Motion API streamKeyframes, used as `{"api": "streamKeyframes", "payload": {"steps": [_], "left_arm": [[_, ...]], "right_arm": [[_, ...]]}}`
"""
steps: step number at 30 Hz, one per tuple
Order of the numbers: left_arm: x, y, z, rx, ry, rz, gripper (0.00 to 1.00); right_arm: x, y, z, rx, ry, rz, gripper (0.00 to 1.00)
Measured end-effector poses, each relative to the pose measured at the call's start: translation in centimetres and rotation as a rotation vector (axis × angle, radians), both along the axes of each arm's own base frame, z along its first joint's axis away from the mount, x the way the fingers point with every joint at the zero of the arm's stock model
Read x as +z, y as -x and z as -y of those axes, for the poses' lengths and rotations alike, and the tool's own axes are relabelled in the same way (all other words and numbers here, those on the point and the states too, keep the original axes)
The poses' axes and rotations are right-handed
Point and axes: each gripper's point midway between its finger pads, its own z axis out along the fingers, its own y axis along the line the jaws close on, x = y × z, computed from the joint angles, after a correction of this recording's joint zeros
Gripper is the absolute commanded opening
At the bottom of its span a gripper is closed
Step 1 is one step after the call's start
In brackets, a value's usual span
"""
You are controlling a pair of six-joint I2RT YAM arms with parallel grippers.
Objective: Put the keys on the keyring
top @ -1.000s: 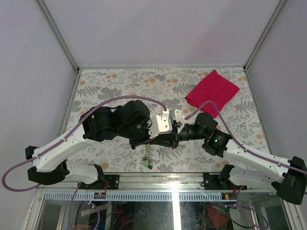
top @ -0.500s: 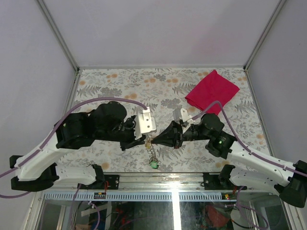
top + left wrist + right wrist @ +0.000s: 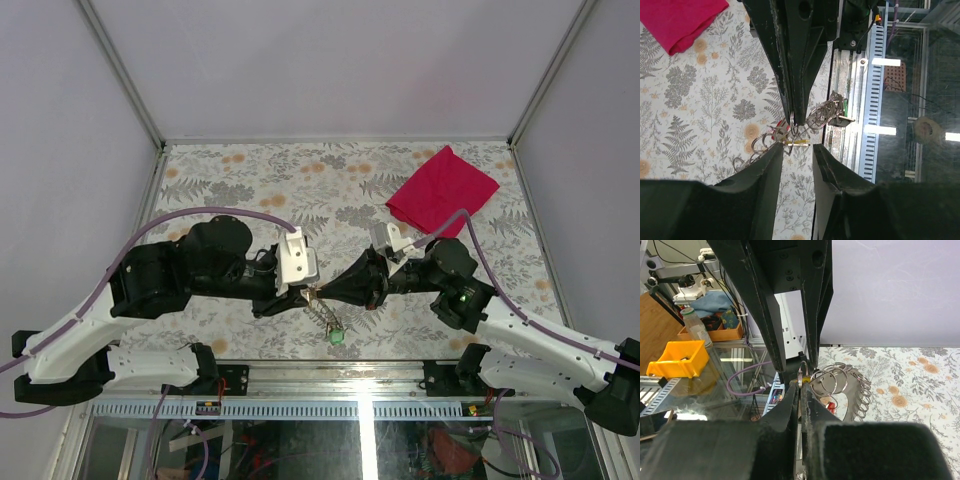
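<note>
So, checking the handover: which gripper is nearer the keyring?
Right. The right gripper is shut on the keyring; the left gripper stands open just short of it, tips facing it.

This is a robotics lab. A left arm (image 3: pixel 90 325) and a right arm (image 3: pixel 540 335) are bolted at the near edge of a table (image 3: pixel 230 180) under a flowered cloth. Plain white walls (image 3: pixel 330 70) on a metal frame (image 3: pixel 118 70) close it in. Purple cables (image 3: pixel 210 211) loop from the arms, and a slotted cable duct (image 3: pixel 300 410) runs below the table edge. Beside the rig, the right wrist view shows a yellow bin (image 3: pixel 677 360), a bottle (image 3: pixel 691 322) and an orange tray (image 3: pixel 725 332).
</note>
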Motion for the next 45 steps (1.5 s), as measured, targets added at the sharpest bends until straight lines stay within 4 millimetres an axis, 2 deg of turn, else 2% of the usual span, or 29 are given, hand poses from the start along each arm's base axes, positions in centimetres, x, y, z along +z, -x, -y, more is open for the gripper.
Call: {"api": "streamKeyframes", "payload": {"steps": [3,7,9,22,34,40,45], "left_arm": [[-0.1,0.0,0.3,-0.007,0.006,-0.002,0.25],[-0.2,0.0,0.3,-0.008,0.006,-0.003,0.06],[-0.2,0.0,0.3,-0.009,0.006,-0.001,0.0],[0.7,-0.1,1.0,-0.016,0.051,0.017,0.0],[0.3,-0.2,1.7,-0.025,0.077,0.019,0.0],[0.2,-0.4,2.3,-0.026,0.108,0.024,0.0],[-0.4,-0.3,2.0,-0.019,0.1,0.018,0.11]], "right_arm": [[0.1,0.0,0.0,0.001,-0.002,-0.005,0.0],[0.1,0.1,0.0,0.002,-0.003,-0.009,0.0],[0.2,0.1,0.1,0.002,-0.004,-0.01,0.0],[2.4,0.2,1.0,-0.035,-0.078,-0.001,0.0],[2.6,-0.8,1.2,-0.094,-0.136,-0.056,0.0],[3.2,-0.6,1.4,-0.089,-0.182,-0.069,0.0],[5.1,-0.3,1.9,-0.081,-0.26,-0.045,0.0]]}}
